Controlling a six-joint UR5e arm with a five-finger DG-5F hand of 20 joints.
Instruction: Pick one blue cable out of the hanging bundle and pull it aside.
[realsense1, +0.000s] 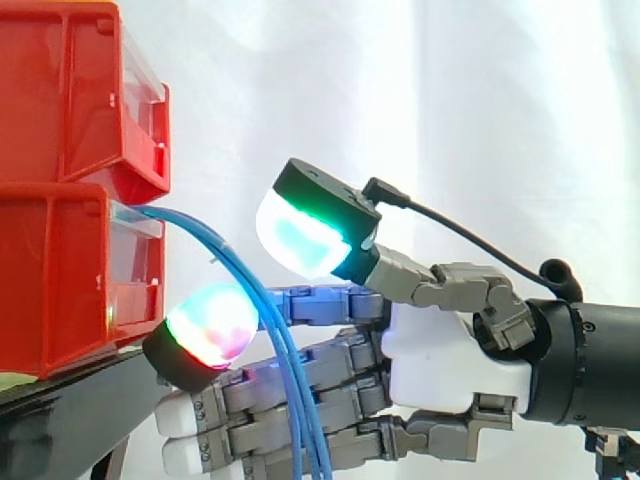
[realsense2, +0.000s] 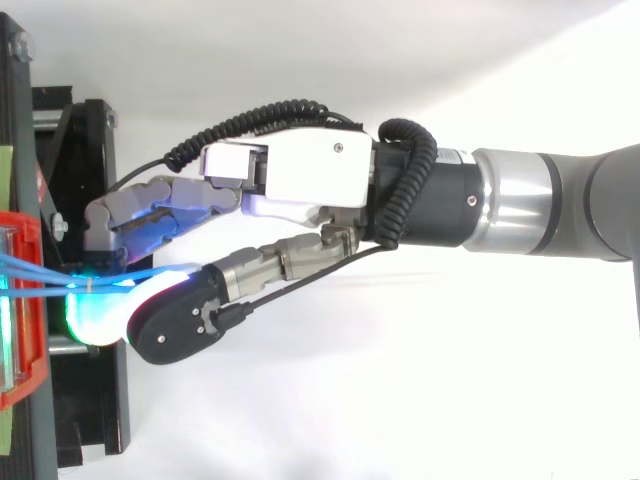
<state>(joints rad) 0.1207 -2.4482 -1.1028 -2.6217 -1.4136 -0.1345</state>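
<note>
The robot's many-fingered hand (realsense1: 455, 360) is reaching in with its fingers about half open and gripping nothing. The bundle of thin blue cables (realsense1: 190, 224) is drooping from the lower red plastic bin (realsense1: 60, 280) across them. The hand should be bringing the whole bundle between thumb and finger before pinching.

On the black metal stand (realsense1: 70, 410) at the left, the upper red plastic bin (realsense1: 70, 90) sits on the lower red plastic bin (realsense1: 60, 280). The thin blue cables (realsense1: 290, 380) leave the lower bin's front and hang down to its right. My hand (realsense1: 450, 350) comes in from the right. From above, the cables run between my straight fingers (realsense1: 330, 305) and my thumb (realsense1: 310, 230), which stands above and apart. The white fabric curtain (realsense1: 450, 100) hangs behind.
</note>
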